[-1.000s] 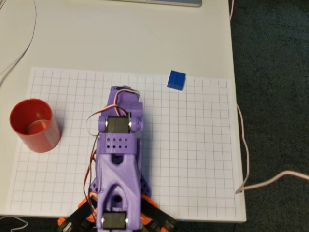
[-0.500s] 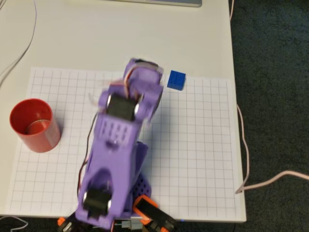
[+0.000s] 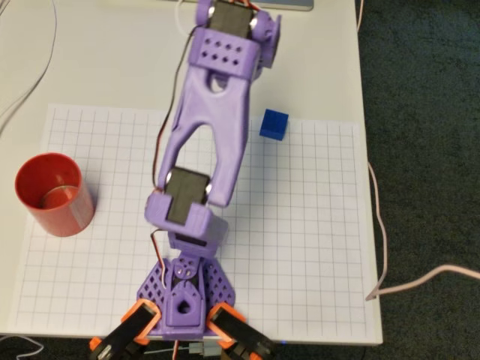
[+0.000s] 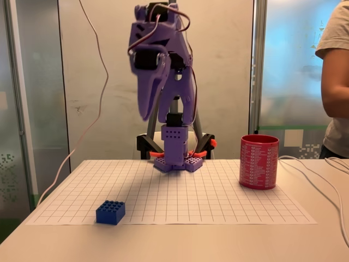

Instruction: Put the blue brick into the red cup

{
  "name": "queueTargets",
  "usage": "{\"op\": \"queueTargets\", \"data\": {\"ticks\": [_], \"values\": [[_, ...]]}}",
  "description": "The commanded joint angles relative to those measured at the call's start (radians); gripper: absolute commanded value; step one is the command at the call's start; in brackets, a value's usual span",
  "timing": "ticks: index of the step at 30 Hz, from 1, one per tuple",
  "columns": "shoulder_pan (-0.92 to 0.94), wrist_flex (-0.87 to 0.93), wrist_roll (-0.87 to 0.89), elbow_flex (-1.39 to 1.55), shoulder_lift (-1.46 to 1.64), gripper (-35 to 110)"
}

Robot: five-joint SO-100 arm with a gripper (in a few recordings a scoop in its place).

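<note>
Overhead, the red cup stands upright at the left edge of the grid sheet. My purple arm stretches up the middle. The blue brick lies just right of it, untouched. My gripper hangs high in the fixed view; I cannot tell its fingers' state.

On the table: 1 blue brick, 1 red cup, 1 grid sheet and 1 purple arm.
</note>
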Motion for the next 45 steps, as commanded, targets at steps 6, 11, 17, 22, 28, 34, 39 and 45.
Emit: {"op": "queueTargets", "data": {"ticks": [6,11,17,22,28,34,39,45], "values": [[0.109,-0.066,-0.150,0.031,-0.150,0],[0.144,-0.198,-0.167,0.117,-0.198,0],[0.114,-0.319,-0.117,0.146,-0.281,0],[0.086,-0.373,-0.135,0.135,-0.310,0],[0.095,-0.344,-0.147,0.117,-0.324,12],[0.114,-0.236,-0.209,0.120,-0.360,49],[0.137,-0.215,-0.296,0.130,-0.407,49],[0.173,-0.359,-0.322,0.153,-0.515,49]]}}
